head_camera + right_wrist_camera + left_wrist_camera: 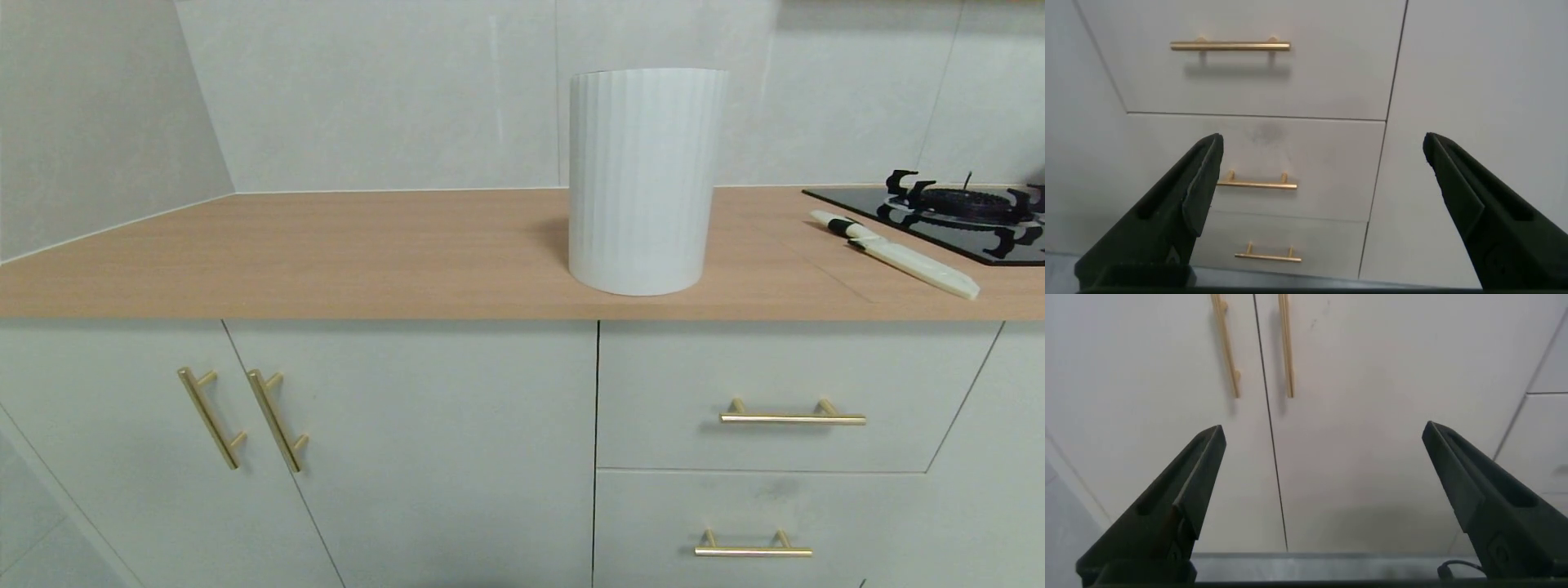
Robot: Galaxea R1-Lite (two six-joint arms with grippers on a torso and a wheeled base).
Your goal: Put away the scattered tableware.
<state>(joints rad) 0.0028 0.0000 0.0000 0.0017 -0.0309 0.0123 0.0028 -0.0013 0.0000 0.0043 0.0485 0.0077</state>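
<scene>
The left gripper (1323,429) hangs with its fingers wide apart before the cupboard doors (1372,416). The right gripper (1322,139), fingers likewise apart, faces the drawers (1257,82). Above, on the table (326,253), a white ribbed pot (641,180) stands near the front edge. To its right a pale knife (894,253) lies flat, just beside the hob (955,214).

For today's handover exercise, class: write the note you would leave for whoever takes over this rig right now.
Left gripper: open, empty, low before the doors.
Right gripper: open, empty, low before the drawers.
Knife lies on the counter beside the stove, right of the white holder.
Done: nothing that shows.
Left: pick up the knife and put it away, probably in the holder.
</scene>
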